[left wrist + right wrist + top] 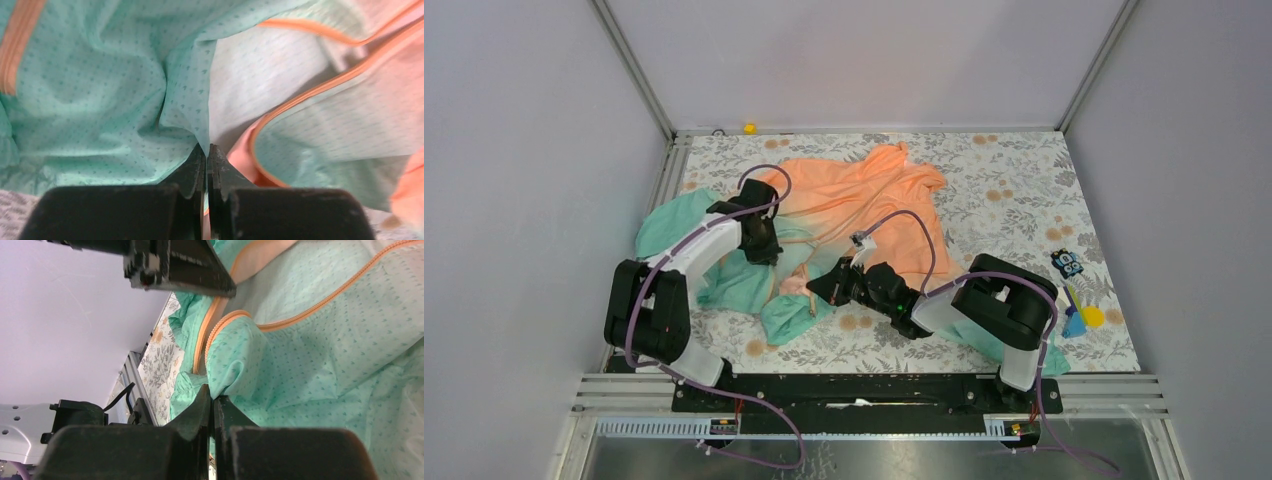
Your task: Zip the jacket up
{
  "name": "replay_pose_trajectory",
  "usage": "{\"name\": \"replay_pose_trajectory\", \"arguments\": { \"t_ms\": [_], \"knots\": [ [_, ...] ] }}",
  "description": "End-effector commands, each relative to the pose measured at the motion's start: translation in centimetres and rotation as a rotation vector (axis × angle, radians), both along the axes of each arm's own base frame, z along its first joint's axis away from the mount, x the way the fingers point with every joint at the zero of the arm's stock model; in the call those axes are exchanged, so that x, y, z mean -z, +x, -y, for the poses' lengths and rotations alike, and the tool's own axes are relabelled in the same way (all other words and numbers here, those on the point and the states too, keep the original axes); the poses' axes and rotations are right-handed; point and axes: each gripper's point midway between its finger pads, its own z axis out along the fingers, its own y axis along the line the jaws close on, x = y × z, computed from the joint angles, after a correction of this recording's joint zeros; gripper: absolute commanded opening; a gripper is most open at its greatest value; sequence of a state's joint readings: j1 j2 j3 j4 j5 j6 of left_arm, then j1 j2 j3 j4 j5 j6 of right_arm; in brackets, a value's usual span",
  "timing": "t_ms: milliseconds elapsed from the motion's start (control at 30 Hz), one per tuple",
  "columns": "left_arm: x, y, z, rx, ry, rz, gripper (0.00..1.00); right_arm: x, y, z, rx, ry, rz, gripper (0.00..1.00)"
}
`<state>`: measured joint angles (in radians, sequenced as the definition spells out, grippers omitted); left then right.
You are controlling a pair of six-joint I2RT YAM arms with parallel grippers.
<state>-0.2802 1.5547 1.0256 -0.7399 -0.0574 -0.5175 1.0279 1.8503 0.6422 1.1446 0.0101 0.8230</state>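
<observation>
The jacket (864, 195) lies crumpled across the table, orange at the back and teal-green toward the arms. My left gripper (764, 248) is shut on a fold of the teal fabric (185, 107), which rises from between its fingertips. The orange zipper (310, 92) curves away to the right of that fold. My right gripper (819, 290) is shut on the jacket's teal hem (235, 375) near the front middle. Above that hem, the zipper's orange teeth (320, 302) run up and right. Part of the left arm (175, 262) crosses the top of the right wrist view.
The floral tablecloth (1024, 180) covers the table. Small toys (1076, 300), blue and yellow, lie at the right edge. A small yellow object (749, 128) sits at the back rail. Walls close in the back and both sides.
</observation>
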Motion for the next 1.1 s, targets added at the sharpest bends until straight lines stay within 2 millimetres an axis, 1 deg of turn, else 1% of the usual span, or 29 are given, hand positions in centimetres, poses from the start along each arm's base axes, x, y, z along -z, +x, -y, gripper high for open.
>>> {"name": "replay_pose_trajectory", "arguments": {
  "t_ms": [0, 67, 167, 233, 333, 400, 433, 500, 533, 567, 600, 667, 733, 800, 867, 933, 1000, 1067],
  "knots": [
    [-5.0, 6.0, 1.5, -0.114, -0.137, 0.281, 0.0, -2.7, 0.6, -0.6, 0.014, 0.052, 0.059, 0.0],
    [-5.5, 7.4, 1.5, -0.169, -0.194, 0.327, 0.0, -2.8, 0.4, -0.7, 0.01, 0.058, 0.055, 0.0],
    [-5.5, 9.2, 1.8, -0.195, -0.257, 0.345, 0.0, -2.9, 0.5, -0.6, 0.012, 0.061, 0.056, 0.0],
    [-5.0, 10.2, 1.6, -0.19, -0.23, 0.335, 0.0, -2.9, 0.4, -0.6, 0.012, 0.06, 0.056, 0.0],
    [-3.7, 10.8, 0.6, -0.184, -0.158, 0.297, 0.0, -3.0, 0.5, -0.5, 0.014, 0.059, 0.061, 0.0],
    [-3.2, 10.9, 0.2, -0.17, -0.125, 0.273, 0.01, -3.1, 0.5, -0.3, 0.019, 0.059, 0.065, 0.0],
    [-3.0, 10.8, -0.1, -0.164, -0.107, 0.262, 0.1, -3.1, 0.5, -0.2, 0.024, 0.057, 0.066, 0.0],
    [-3.2, 10.6, -0.6, -0.154, -0.08, 0.251, 0.36, -3.1, 0.6, -0.2, 0.024, 0.056, 0.066, 0.0],
    [-3.5, 10.4, -0.7, -0.147, -0.077, 0.251, 0.46, -3.1, 0.6, -0.3, 0.023, 0.058, 0.065, 0.0],
    [-3.9, 10.1, -0.7, -0.142, -0.078, 0.253, 0.55, -3.0, 0.6, -0.4, 0.021, 0.057, 0.063, 0.0],
    [-4.3, 9.6, -0.6, -0.136, -0.085, 0.258, 0.62, -2.9, 0.5, -0.4, 0.017, 0.057, 0.059, 0.0],
    [-5.4, 8.2, -0.8, -0.129, -0.092, 0.269, 0.67, -2.9, 0.5, -0.6, 0.012, 0.058, 0.057, 0.0],
    [-5.9, 6.3, -1.1, -0.123, -0.096, 0.264, 0.68, -3.0, 0.4, -0.5, 0.011, 0.06, 0.058, 0.0],
    [-5.8, 4.1, -0.8, -0.103, -0.12, 0.249, 0.67, -3.1, 0.5, -0.5, 0.014, 0.062, 0.061, 0.0],
    [-5.2, 1.8, -0.5, -0.083, -0.14, 0.221, 0.64, -3.1, 0.4, -0.4, 0.014, 0.06, 0.063, 0.0],
    [-4.6, 0.2, 0.0, -0.059, -0.161, 0.196, 0.59, -3.1, 0.4, -0.4, 0.015, 0.063, 0.062, 0.0],
    [-3.7, -0.9, 0.4, -0.035, -0.156, 0.158, 0.55, -3.1, 0.4, -0.5, 0.01, 0.067, 0.057, 0.0],
    [-2.8, -1.2, 0.6, -0.015, -0.128, 0.133, 0.51, -3.0, 0.4, -0.6, 0.008, 0.068, 0.054, 0.0]
  ]
}}
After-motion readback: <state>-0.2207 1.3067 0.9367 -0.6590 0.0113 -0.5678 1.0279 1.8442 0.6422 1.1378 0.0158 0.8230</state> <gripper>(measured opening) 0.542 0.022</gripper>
